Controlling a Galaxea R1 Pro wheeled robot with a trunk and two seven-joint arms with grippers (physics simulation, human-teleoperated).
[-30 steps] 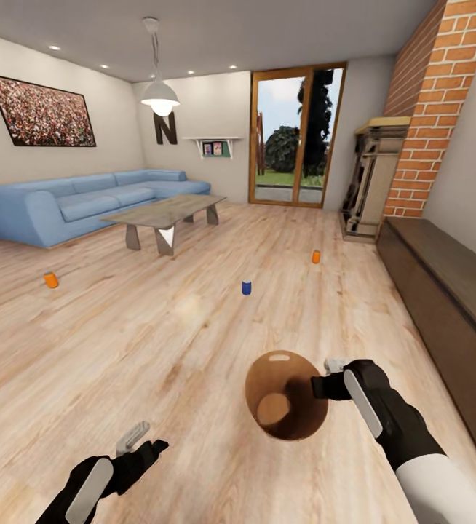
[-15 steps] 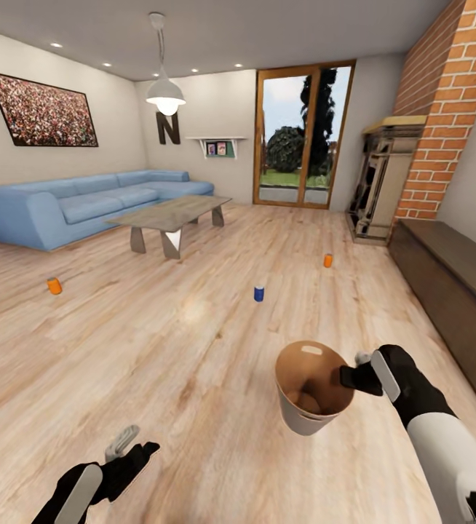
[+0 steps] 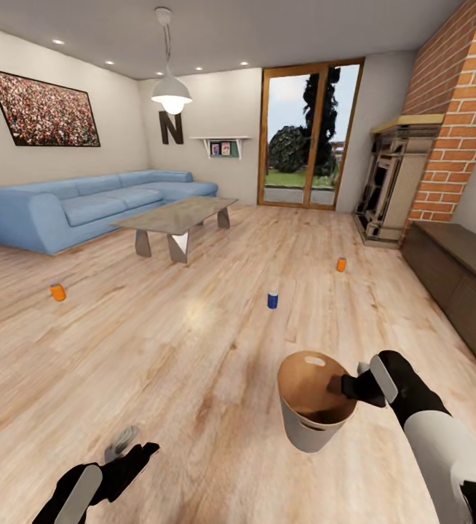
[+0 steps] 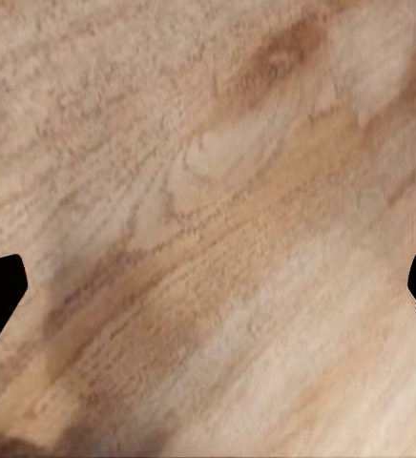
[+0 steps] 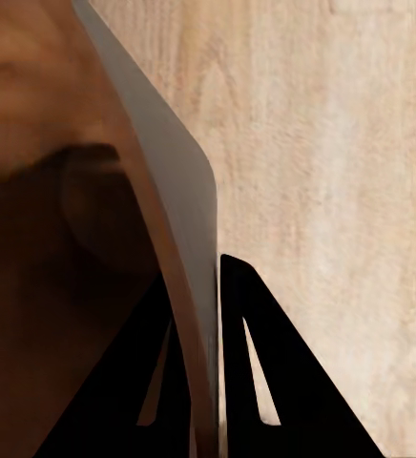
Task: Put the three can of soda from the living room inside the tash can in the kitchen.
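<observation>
The trash can (image 3: 312,429) is held by its rim, clamped in the right gripper (image 3: 356,386); the left gripper (image 3: 125,447) is spread wide over bare floor (image 3: 194,378). Farther off, three cans are scattered upright: blue (image 3: 272,300), orange right (image 3: 340,265), orange left (image 3: 57,292), before the sofa (image 3: 85,207).

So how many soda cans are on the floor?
3, all standing apart on the wood floor: an orange can near the sofa, a blue can mid-floor, another orange can toward the fireplace. None seems hidden.
</observation>
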